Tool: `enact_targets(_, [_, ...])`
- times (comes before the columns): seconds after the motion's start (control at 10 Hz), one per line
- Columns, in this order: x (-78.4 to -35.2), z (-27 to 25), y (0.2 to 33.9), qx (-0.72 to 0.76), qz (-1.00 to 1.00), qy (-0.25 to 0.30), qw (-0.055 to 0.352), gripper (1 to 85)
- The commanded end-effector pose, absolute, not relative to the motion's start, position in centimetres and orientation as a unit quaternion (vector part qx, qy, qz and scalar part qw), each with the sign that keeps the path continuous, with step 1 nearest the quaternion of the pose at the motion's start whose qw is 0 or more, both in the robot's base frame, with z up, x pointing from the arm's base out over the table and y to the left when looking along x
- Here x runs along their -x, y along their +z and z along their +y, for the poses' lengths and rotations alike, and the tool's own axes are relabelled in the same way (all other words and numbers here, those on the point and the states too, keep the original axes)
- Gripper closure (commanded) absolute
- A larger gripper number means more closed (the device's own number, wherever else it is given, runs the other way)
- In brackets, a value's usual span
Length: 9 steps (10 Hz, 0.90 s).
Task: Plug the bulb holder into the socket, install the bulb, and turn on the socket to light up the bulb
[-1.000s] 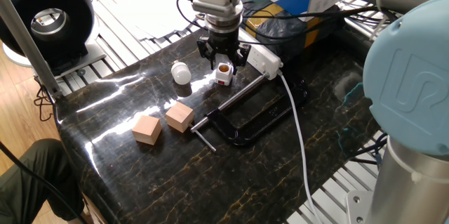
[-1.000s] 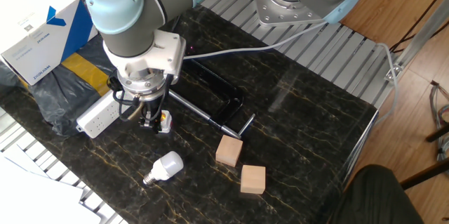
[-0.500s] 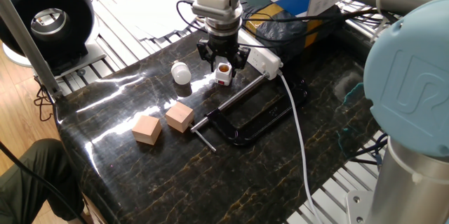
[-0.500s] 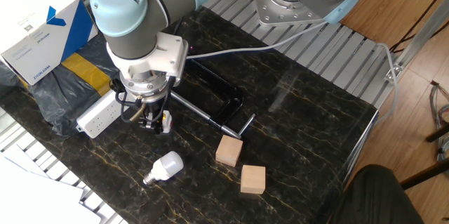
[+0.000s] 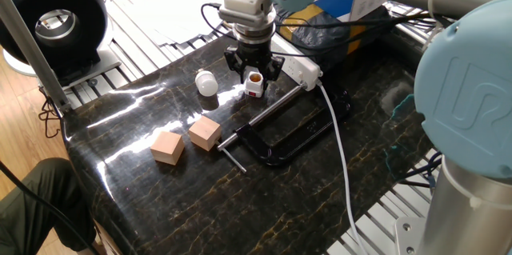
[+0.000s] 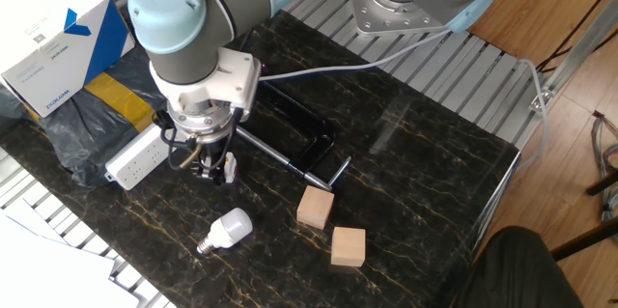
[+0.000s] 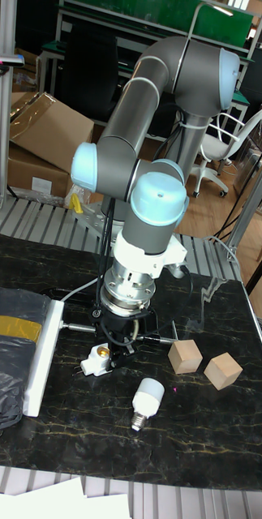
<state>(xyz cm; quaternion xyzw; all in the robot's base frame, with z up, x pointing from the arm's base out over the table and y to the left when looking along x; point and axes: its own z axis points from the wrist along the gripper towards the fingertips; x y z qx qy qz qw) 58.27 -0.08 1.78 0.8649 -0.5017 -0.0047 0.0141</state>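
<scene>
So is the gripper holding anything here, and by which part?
Cannot tell. The gripper straddles the bulb holder, fingers at its sides, but no view shows whether they actually pinch it.

On the table [image 6: 425, 154]: bulb holder [image 5: 254, 86] directly under the gripper [image 5: 254, 69], just beside the socket [image 5: 298, 66] — bulb [image 5: 207, 83] lying near on the holder's other side. Two wooden cubes [image 5: 186, 141] side by side, nearer the table edge, beside a clamp [image 5: 280, 131] with the socket's cable [image 5: 339, 147] across it.
</scene>
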Motion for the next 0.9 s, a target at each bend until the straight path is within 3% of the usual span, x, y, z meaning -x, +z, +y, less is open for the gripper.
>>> enact_targets(0.0, [-58.0, 0.0, 1.8, -0.86, -0.51, -0.01, 0.011, 36.0])
enact_targets(0.3, [-58.0, -0.1, 2.0, -0.856, -0.516, -0.01, 0.012, 45.7])
enact_targets(0.5, [-57.9, -0.1, 2.6, -0.847, -0.531, -0.013, 0.013, 57.0])
enact_targets(0.8, [-58.9, -2.1, 5.1, -0.795, -0.606, 0.009, 0.013, 84.7])
